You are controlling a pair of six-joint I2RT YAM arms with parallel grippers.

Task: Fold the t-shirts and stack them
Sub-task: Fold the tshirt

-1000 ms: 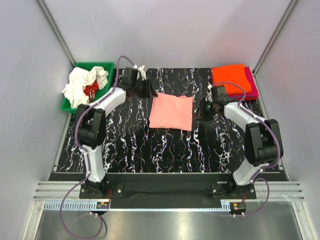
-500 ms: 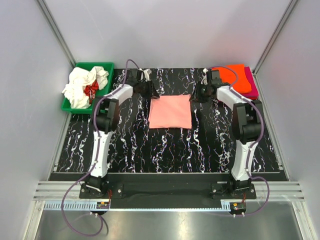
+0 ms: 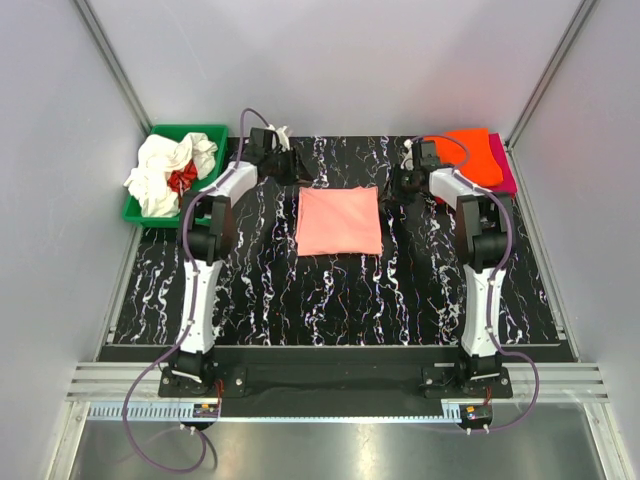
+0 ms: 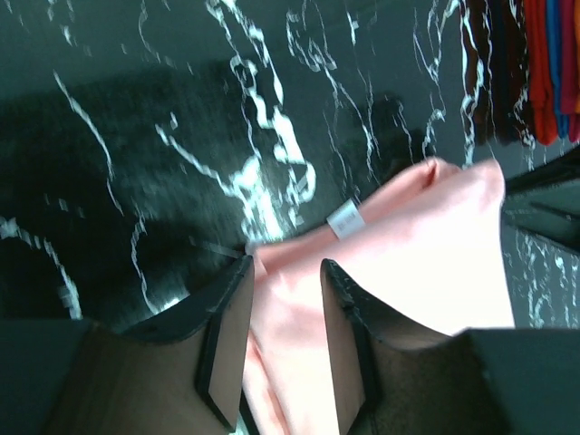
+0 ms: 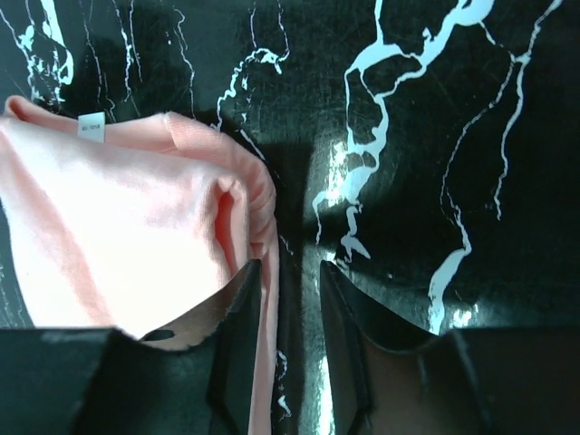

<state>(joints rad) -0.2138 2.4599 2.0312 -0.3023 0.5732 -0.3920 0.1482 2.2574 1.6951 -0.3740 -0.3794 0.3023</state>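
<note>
A folded salmon-pink t-shirt (image 3: 340, 220) lies flat mid-table. My left gripper (image 3: 290, 168) hovers just beyond its back-left corner, and my right gripper (image 3: 407, 186) sits by its back-right corner. In the left wrist view the left gripper (image 4: 287, 267) stands open, the pink shirt (image 4: 426, 245) lying loose under the gap. In the right wrist view the right gripper (image 5: 289, 267) is open too. The shirt's edge (image 5: 127, 217) runs along the left finger, and bare table shows between the jaws. Orange and magenta t-shirts (image 3: 472, 160) are stacked at the back right. White and red t-shirts (image 3: 170, 170) fill the bin.
A green plastic bin (image 3: 190, 133) stands at the back left corner of the black marbled table (image 3: 330, 300). Grey walls and metal frame posts close in the back and sides. The orange and magenta stack (image 4: 535, 63) shows in the left wrist view's top right.
Both grippers moved backward, and the pink shirt now lies squared and flat. Both pairs of jaws have widened.
</note>
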